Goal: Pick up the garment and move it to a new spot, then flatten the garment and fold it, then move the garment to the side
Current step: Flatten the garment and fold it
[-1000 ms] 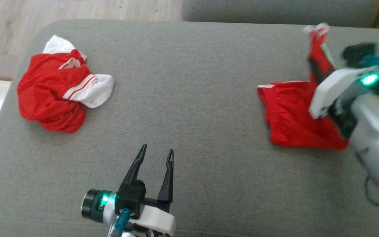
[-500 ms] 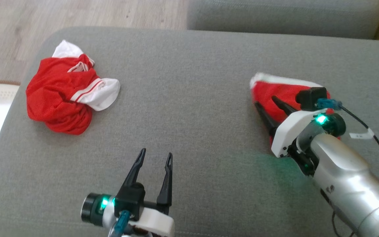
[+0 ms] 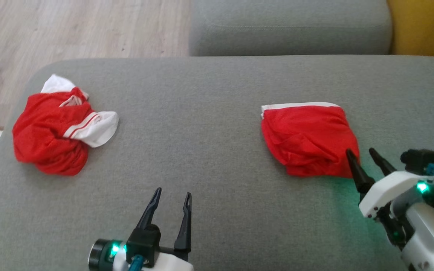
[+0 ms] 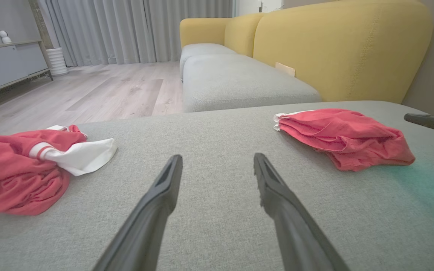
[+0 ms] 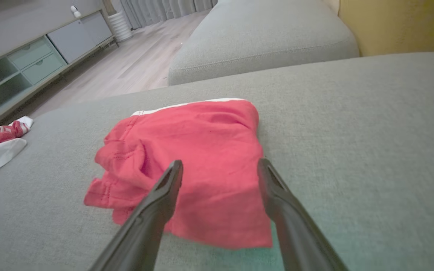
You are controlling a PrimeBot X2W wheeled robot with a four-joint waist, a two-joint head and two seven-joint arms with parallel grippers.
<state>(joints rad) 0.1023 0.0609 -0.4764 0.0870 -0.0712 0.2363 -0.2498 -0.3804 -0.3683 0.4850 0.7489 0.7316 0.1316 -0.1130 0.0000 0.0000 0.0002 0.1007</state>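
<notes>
Your folded garment point(image 3: 309, 139) lay loose on the sofa seat point(image 3: 209, 113).
It sat on the seat's right side. Your right gripper point(image 3: 360, 151) stood at the garment's near corner with its jaws spread wide, gripping nothing. Your left gripper point(image 3: 173, 192), also spread wide and empty, hovered mid-seat, well apart from the crumpled red-and-white shirt point(image 3: 51, 139) at the left.
</notes>
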